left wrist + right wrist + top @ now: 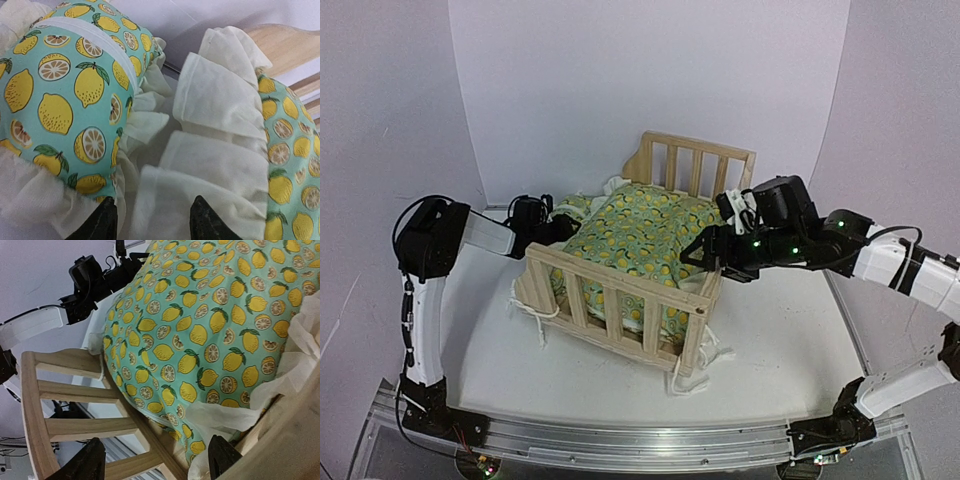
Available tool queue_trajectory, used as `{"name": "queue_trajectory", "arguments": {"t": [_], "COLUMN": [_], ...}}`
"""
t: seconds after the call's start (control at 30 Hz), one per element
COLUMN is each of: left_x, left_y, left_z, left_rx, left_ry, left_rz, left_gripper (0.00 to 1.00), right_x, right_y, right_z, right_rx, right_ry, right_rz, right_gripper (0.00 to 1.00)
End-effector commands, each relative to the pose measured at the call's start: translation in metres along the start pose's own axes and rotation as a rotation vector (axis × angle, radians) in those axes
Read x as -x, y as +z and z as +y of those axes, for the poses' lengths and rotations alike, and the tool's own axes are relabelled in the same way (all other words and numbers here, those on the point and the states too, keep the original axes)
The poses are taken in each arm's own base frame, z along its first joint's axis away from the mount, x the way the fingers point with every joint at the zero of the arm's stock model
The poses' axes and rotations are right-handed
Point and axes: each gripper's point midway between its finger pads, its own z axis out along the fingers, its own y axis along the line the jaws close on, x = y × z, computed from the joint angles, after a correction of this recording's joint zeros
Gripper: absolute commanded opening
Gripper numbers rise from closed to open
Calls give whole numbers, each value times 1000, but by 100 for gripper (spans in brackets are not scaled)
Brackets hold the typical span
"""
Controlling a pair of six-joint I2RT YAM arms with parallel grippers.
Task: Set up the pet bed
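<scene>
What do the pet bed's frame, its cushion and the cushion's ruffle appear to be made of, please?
The frame looks like pale, bare wood, possibly pine: faint grain shows on the slats and there is no gloss. The cushion looks like matte woven cloth with a lemon print, probably cotton, puffed up by soft filling. The ruffle is thin cream fabric in soft pleats; its fibre is unclear.

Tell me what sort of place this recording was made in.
Probably a robot lab's recording booth: plain white flat walls, a white table edged by an aluminium mounting rail, and a single prop, the pale pine slatted pet bed.
</scene>
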Motion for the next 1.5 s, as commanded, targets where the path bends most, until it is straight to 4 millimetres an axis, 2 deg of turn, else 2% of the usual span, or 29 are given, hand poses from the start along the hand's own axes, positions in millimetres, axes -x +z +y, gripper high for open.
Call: {"name": "queue_trajectory", "arguments": {"t": [0.0, 0.03, 0.07, 0.2, 0.3, 0.4, 0.5, 0.57, 0.6, 0.63, 0.73, 0.83, 0.87, 0.9, 1.0, 1.07, 1.2, 1.33, 1.47], "left_x": [9, 17, 24, 60, 78, 90, 102, 102, 99, 96, 72, 50, 45, 41, 37, 36, 32, 22, 18], "left_y": [-58, -71, -84, -139, -181, -224, -272, -301, -311, -319, -323, -327, -330, -333, -344, -351, -357, -354, -356], "left_z": [-55, -47, -38, -16, -17, -21, -28, -38, -44, -51, -74, -84, -85, -86, -88, -93, -111, -123, -124], "left_rx": [-131, -86, -38, 204, 304, 381, 451, 441, 419, 383, 222, 124, 109, 97, 83, 61, -22, -103, -126], "left_ry": [185, 208, 242, 348, 364, 342, 317, 304, 295, 291, 274, 233, 214, 204, 188, 176, 162, 142, 122], "left_rz": [58, 59, 56, 25, -16, -102, -214, -282, -302, -311, -255, -208, -208, -208, -234, -248, -226, -162, -165], "left_gripper": [71, 79, 83, 90, 91, 91, 91, 91, 91, 91, 90, 88, 88, 89, 88, 88, 88, 87, 87], "right_x": [29, 29, 30, 47, 61, 67, 66, 62, 61, 61, 68, 84, 91, 96, 106, 116, 119, 118, 114], "right_y": [-4, 0, 5, 13, 20, 22, 10, -5, -16, -29, -64, -84, -88, -93, -76, -63, -44, -21, -1], "right_z": [94, 97, 100, 114, 115, 130, 135, 121, 116, 112, 79, 20, -9, -23, -55, -59, -31, -36, -42], "right_rx": [398, 404, 406, 416, 398, 449, 422, 328, 290, 265, 93, -63, -113, -121, -144, -90, 126, 171, 197], "right_ry": [-72, -71, -71, -75, -35, -41, -153, -251, -303, -361, -455, -469, -461, -487, -568, -602, -738, -766, -788], "right_rz": [-121, -123, -131, -219, -289, -306, -304, -300, -314, -325, -385, -409, -410, -415, -377, -387, -411, -394, -399], "right_gripper": [71, 72, 72, 74, 77, 79, 83, 91, 97, 98, 98, 98, 98, 98, 98, 94, 80, 81, 84]}}
